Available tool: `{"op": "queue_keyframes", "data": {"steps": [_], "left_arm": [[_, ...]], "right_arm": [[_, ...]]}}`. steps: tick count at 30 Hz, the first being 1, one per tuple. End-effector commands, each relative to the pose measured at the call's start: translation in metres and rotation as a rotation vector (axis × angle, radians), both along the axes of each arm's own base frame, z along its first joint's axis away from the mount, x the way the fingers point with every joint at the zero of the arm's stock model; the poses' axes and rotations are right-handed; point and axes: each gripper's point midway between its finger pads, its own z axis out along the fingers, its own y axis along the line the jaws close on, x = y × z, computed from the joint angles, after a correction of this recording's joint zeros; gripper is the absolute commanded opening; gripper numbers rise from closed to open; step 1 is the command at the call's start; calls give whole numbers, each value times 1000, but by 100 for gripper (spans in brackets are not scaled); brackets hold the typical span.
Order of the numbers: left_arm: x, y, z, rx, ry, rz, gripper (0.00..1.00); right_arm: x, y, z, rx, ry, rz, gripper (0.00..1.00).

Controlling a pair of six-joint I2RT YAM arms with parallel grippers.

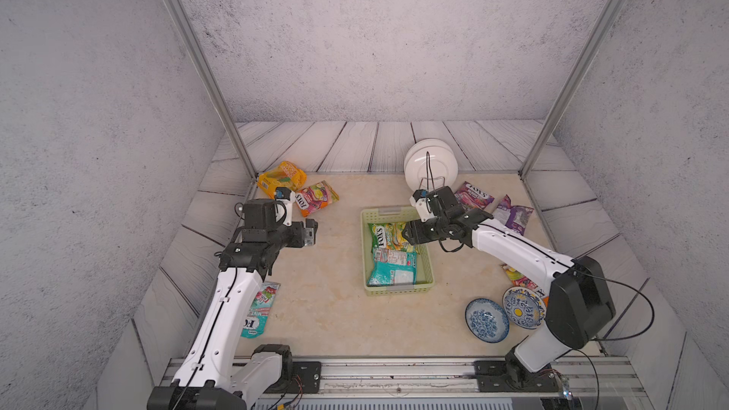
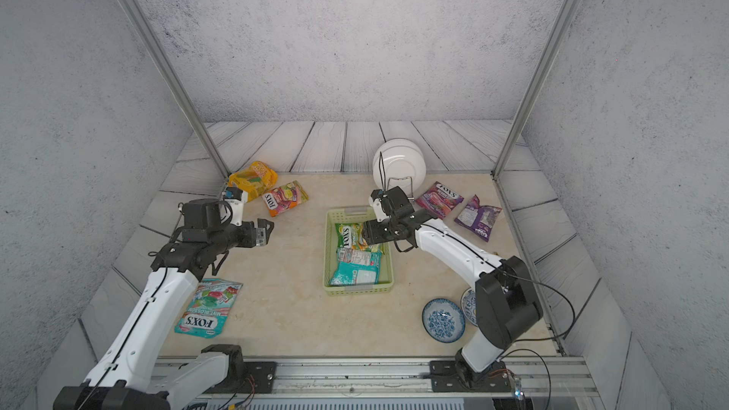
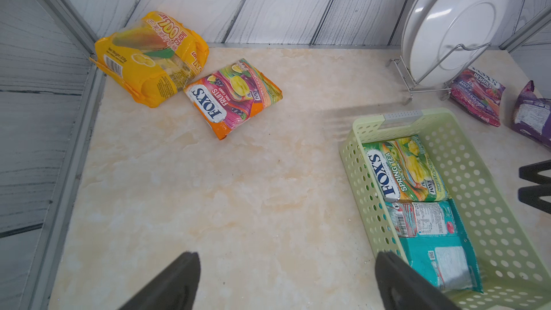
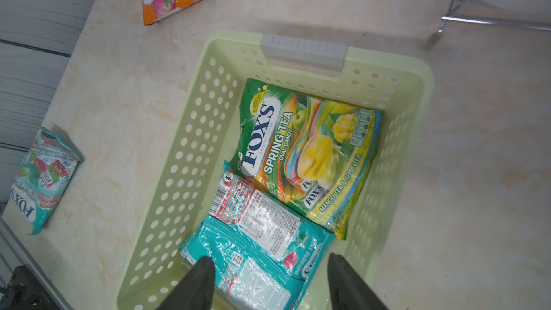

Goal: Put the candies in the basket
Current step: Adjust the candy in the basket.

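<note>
Hovering over the basket (image 1: 365, 254) at desk centre, the right tool (image 4: 268, 259) holds its jaws parted on nothing, I'd guess because the green packet (image 1: 384, 236) and teal packet (image 1: 392, 270) already lie flat inside. The left tool (image 3: 287, 254), spread wide and empty, faces the orange packet (image 1: 317, 199) at ten o'clock, probably next; purple packets (image 1: 473, 197) wait at two o'clock.

Green packet (image 3: 408, 171), teal packet (image 3: 438, 243) inside basket (image 3: 356, 174)
</note>
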Motion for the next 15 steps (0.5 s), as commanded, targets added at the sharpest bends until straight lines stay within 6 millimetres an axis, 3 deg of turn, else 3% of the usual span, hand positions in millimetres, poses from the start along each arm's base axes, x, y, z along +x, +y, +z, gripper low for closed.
{"op": "queue_keyframes", "data": {"steps": [1, 15], "left_arm": [[0, 2, 8, 12, -46, -6, 98], [1, 3, 13, 9, -50, 3, 98]], "right_arm": [[0, 26, -11, 31, 89, 56, 59], [19, 77, -72, -9, 225, 163, 47]]}}
